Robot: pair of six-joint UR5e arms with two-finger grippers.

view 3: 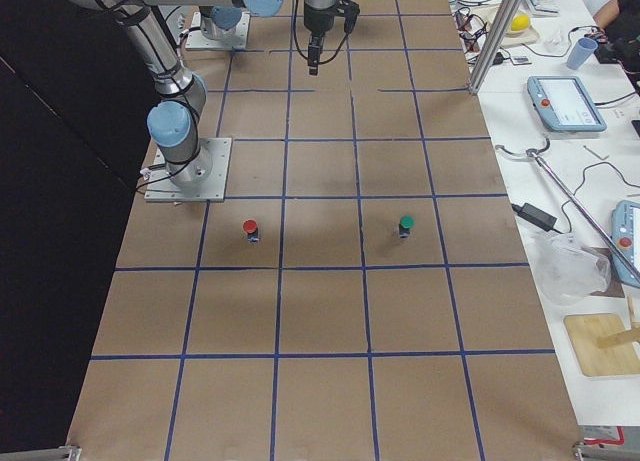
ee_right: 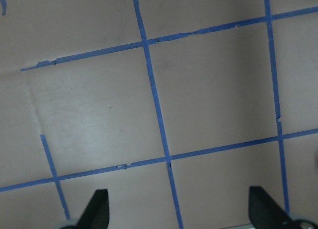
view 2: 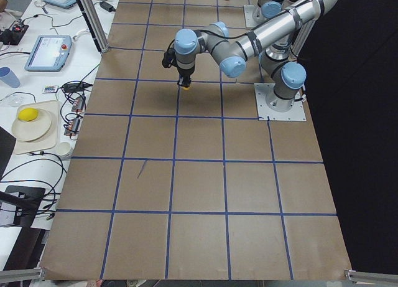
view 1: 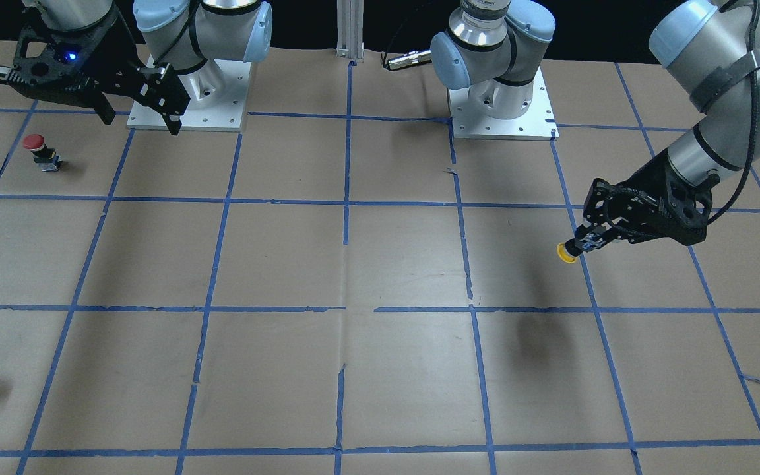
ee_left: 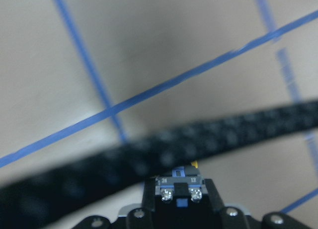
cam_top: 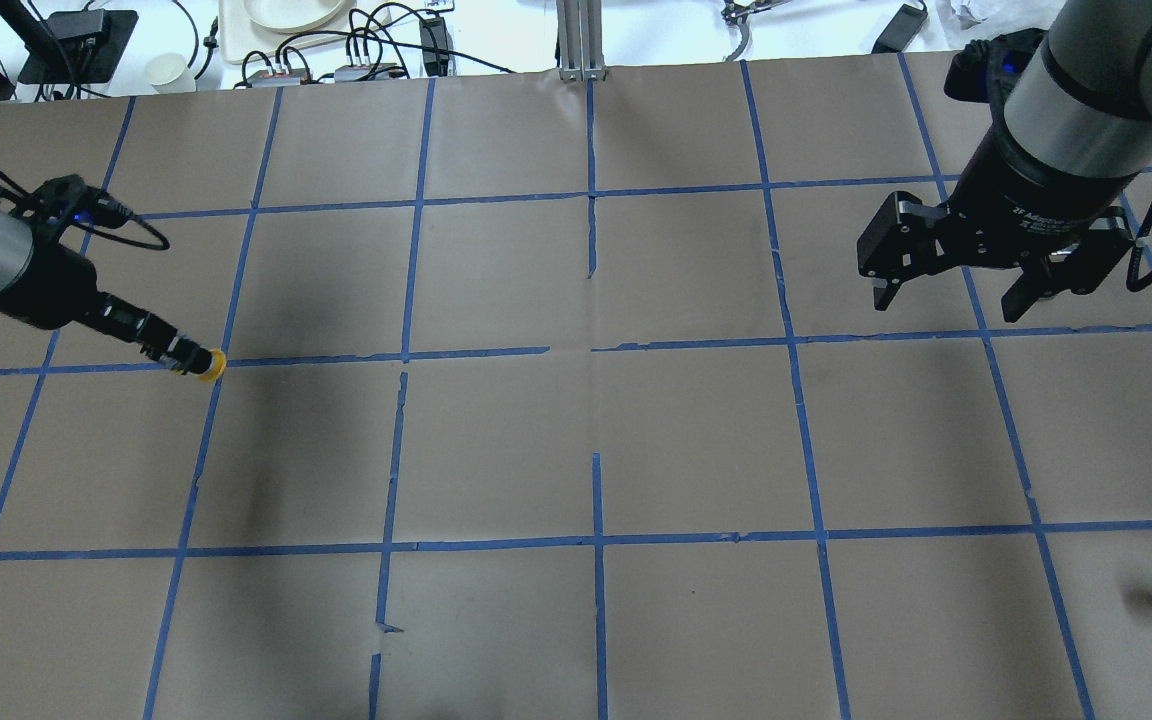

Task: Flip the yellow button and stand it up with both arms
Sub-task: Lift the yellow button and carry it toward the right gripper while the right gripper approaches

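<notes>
The light is even and rather bright, and it comes from above. The brown paper of the table (view 1: 287, 264) has a pale sheen toward the middle, away from both hands. Below the left hand (view 1: 586, 244) lies a wide, soft shadow without a sharp edge. Behind the right hand (view 1: 137, 120), past the table's edge, the front-facing view falls into black. The left wrist view is the weakest. There a black cable (ee_left: 149, 154) just ahead of the hand is a thick blur and the tape lines (ee_left: 149, 95) are soft. Only the yellow button (ee_left: 180, 182) in the hand's grip is sharp. The right wrist view is clear, with a mild glare on the paper ahead of the hand.
</notes>
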